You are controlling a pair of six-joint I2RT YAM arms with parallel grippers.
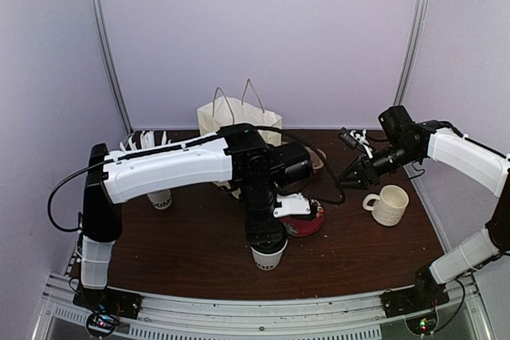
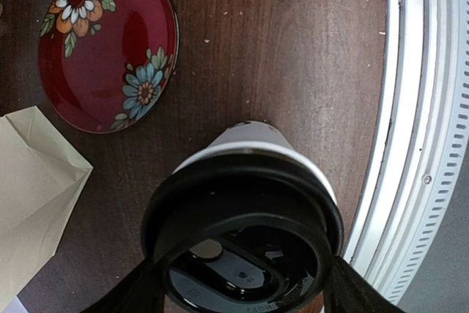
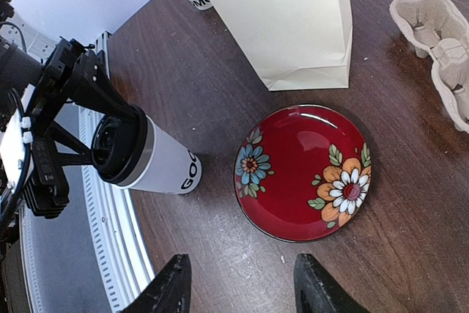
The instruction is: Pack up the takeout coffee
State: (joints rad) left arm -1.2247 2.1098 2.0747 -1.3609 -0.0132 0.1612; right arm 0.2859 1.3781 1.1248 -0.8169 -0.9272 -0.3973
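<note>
The takeout cup (image 3: 165, 166) stands upright on the table (image 1: 183, 244) close to its near edge, about in the middle of that edge, and the black lid (image 2: 242, 240) sits on its mouth. The left hand (image 2: 245, 262) reaches down on it from above. Its two fingers (image 2: 126, 297) lie against opposite sides of the lid's rim, so it seems to be closed on the lid and on nothing else. I judge that it grips there in order to press the lid evenly onto the cup, since a hold from the top does not squeeze the soft paper wall. Whether the lid is fully snapped on, I cannot tell (the rim looks level in the left wrist view). The right hand (image 3: 242, 287) hovers above the right part of the table with its fingers about half open and nothing between them, probably free so that it can help with the packing. The paper bag (image 3: 293, 20) stands with its handles up towards the far edge, behind the red flowered plate (image 3: 293, 137), and a pulp cup carrier (image 3: 440, 27) lies near it. One of these two is likely the place where the cup must go. The ribbed mug (image 1: 389, 205) near the right edge and the other cup with white sticks (image 1: 159, 197) near the left edge are well apart from the work.
</note>
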